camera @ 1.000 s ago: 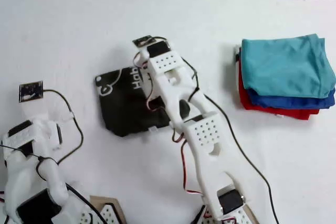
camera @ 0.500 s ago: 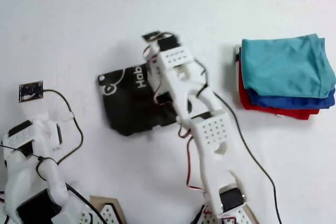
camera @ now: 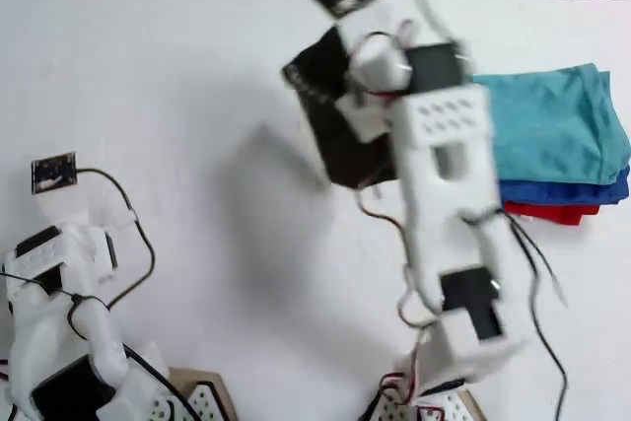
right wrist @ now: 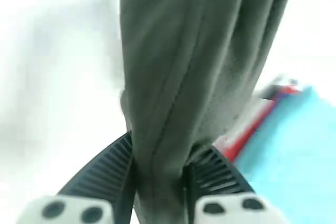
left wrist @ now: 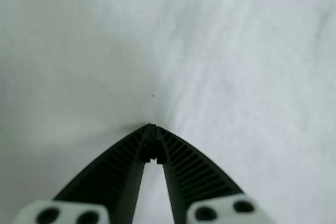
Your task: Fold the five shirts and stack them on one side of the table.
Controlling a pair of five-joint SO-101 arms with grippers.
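My right gripper point(right wrist: 157, 166) is shut on the folded black shirt point(right wrist: 199, 61), which hangs from its fingers above the table. Seen from above, the black shirt point(camera: 330, 115) is lifted at the table's far middle, just left of the stack, with the right arm point(camera: 444, 145) over it. The stack point(camera: 557, 135) holds a teal shirt on top, a blue one under it and a red one point(camera: 542, 212) at the bottom; its teal and red edges point(right wrist: 283, 129) show beside the hanging shirt. My left gripper point(left wrist: 151, 142) is shut on nothing, tips just over bare white cloth at the near left.
The white table cloth point(camera: 148, 96) is bare on the left and middle. The left arm point(camera: 54, 293) sits folded at the near left corner, with a small black board point(camera: 54, 173) and its cable beside it. Dark floor lies beyond the far edge.
The right arm has lifted the black shirt off the table and swung it right and farther back, toward the stack. The left arm has stayed put.
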